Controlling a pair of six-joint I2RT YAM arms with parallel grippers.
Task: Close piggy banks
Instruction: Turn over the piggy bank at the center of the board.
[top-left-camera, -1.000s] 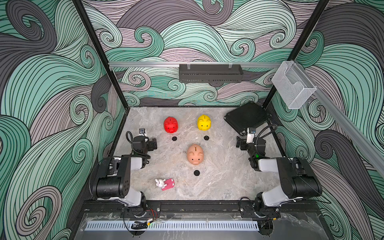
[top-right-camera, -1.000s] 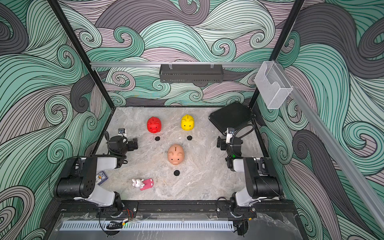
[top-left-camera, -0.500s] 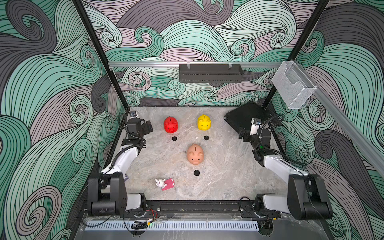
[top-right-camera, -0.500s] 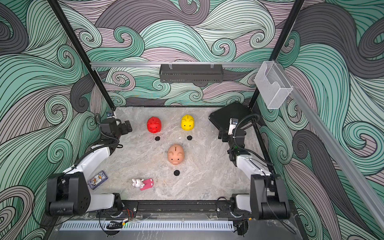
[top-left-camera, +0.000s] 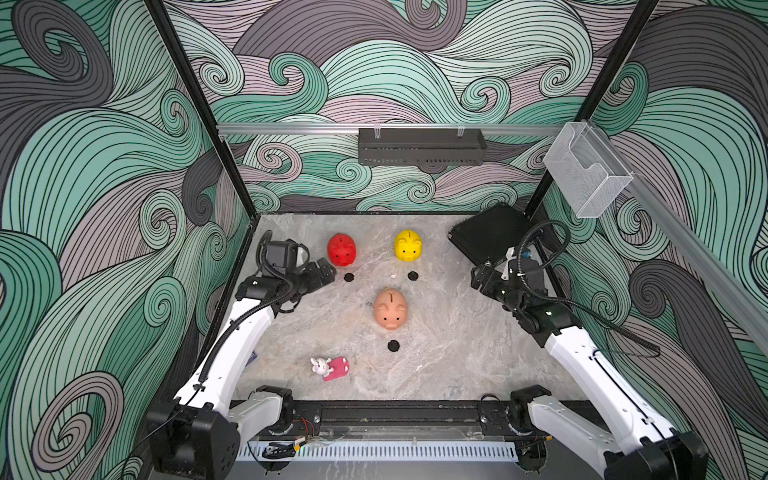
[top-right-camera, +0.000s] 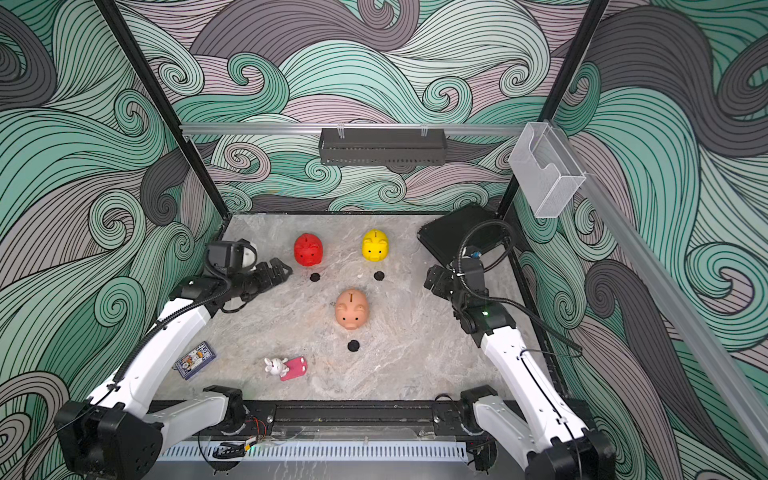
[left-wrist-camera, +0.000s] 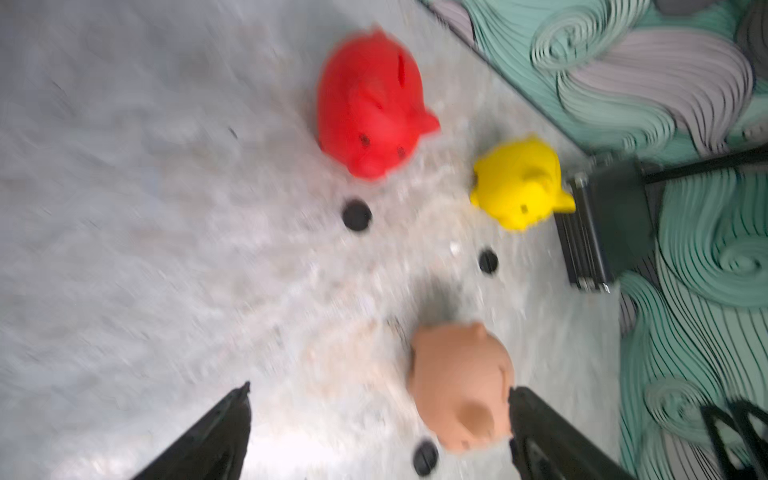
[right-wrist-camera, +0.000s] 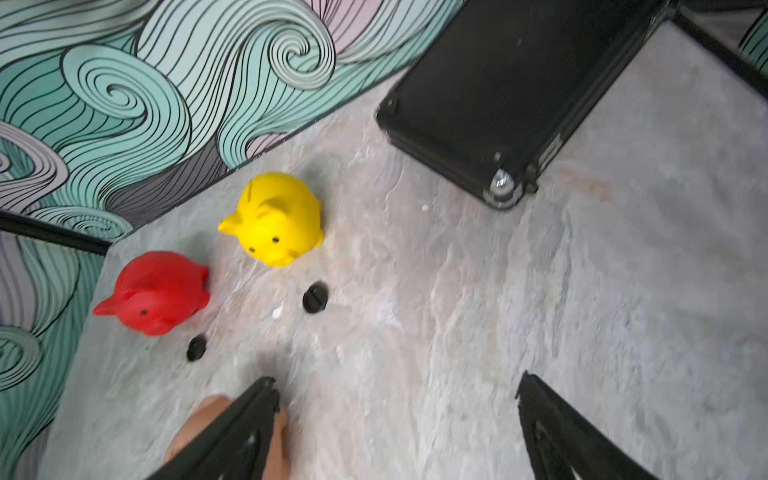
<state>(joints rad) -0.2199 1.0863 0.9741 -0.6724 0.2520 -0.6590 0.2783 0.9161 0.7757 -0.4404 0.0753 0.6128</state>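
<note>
Just beyond wide-spread left hand (top-left-camera: 328, 272), red piggy bank (top-left-camera: 341, 249), not touching.

I see my smooth stone-look table (top-left-camera: 436, 365), red pig (top-left-camera: 341, 249), yellow pig (top-left-camera: 408, 245) and peach pig (top-left-camera: 390, 309) in smooth matt plastic, a silver wire-mesh basket (top-left-camera: 586, 174)
</note>
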